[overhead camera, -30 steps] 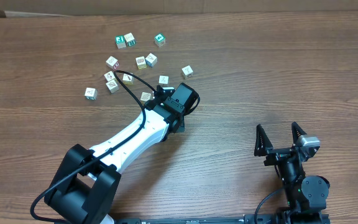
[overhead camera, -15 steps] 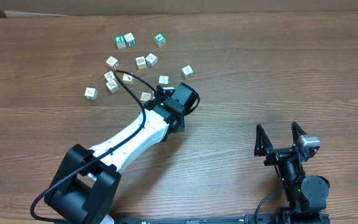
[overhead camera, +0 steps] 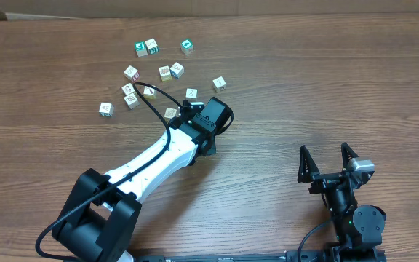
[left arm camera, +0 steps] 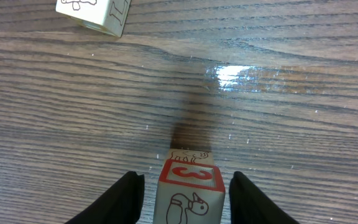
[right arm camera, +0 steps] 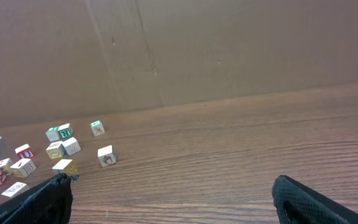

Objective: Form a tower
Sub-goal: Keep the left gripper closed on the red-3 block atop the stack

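Left end effector (overhead camera: 190, 109) is slightly open: its fingers (left arm camera: 129, 196) stand just off both sides of the tower (left arm camera: 189, 186), with a thin gap on each side. Tower's top cube shows a red 3. Can't tell the cube count; it's hidden under the wrist from overhead. Loose cubes (overhead camera: 167, 71) lie scattered just beyond on the bench (overhead camera: 304, 73). Right end effector (overhead camera: 324, 151) is wide open and empty, well apart.

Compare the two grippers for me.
The left gripper reaches out among the loose cubes; the right gripper sits back by the near edge of the table. The left jaws flank a cube with a red 3, narrowly apart; the right jaws gape wide around nothing. Both are open.
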